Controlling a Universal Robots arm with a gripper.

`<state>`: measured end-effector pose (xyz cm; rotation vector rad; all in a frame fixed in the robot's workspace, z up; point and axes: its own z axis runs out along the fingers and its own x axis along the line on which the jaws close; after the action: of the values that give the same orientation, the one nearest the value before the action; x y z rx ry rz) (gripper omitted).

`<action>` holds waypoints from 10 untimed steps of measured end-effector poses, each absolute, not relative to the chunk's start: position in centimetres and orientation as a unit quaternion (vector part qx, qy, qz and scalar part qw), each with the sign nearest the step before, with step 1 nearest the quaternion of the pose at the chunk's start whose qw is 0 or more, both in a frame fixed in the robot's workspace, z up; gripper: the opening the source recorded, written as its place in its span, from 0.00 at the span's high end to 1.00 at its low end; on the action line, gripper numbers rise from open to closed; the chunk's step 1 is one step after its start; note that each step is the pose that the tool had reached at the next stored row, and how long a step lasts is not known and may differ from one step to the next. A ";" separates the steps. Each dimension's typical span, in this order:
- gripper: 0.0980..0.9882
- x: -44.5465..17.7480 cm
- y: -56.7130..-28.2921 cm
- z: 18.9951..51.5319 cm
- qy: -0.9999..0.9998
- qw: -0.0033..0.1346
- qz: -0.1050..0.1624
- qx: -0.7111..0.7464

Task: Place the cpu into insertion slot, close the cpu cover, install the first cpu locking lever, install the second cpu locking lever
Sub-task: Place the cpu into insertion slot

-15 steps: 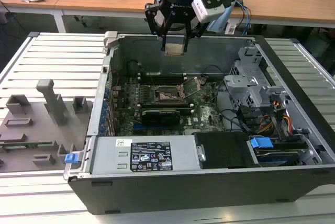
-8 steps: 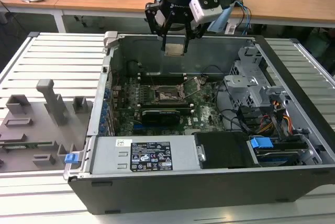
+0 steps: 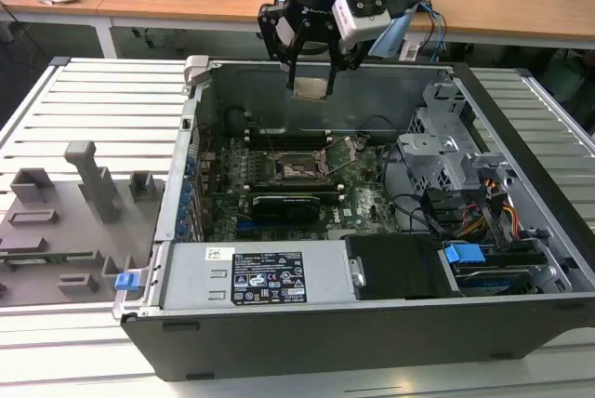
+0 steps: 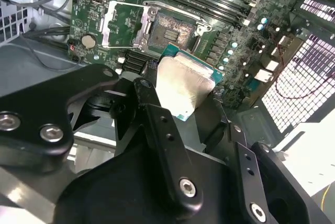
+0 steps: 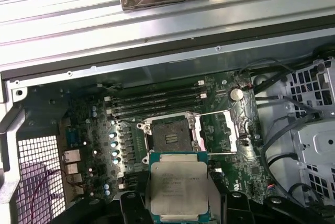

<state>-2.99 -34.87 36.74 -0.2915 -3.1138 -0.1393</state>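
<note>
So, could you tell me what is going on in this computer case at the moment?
The robot arm's hand holds the cpu by its edges above the open computer case. Below it on the motherboard, the insertion slot is bare and the cpu cover is swung open beside it. The cpu has not yet been set in.

1. You faced a black printed label (image 3: pixel 268 278) on the grey metal power-supply box (image 3: pixel 186 285); its print was unreadable.
2. Faint marks on the pale silver square cpu (image 5: pixel 178 186) gave you nothing legible.
</note>
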 end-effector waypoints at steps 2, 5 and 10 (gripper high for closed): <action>0.52 -3.0 -34.9 36.7 -0.994 0.005 -0.044 -0.097; 0.52 -3.0 -34.9 36.6 -0.994 0.005 -0.044 -0.102; 0.52 -3.0 -34.9 36.6 -0.994 0.005 -0.043 -0.103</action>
<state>-2.99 -34.88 36.57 -0.3220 -3.1122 -0.1346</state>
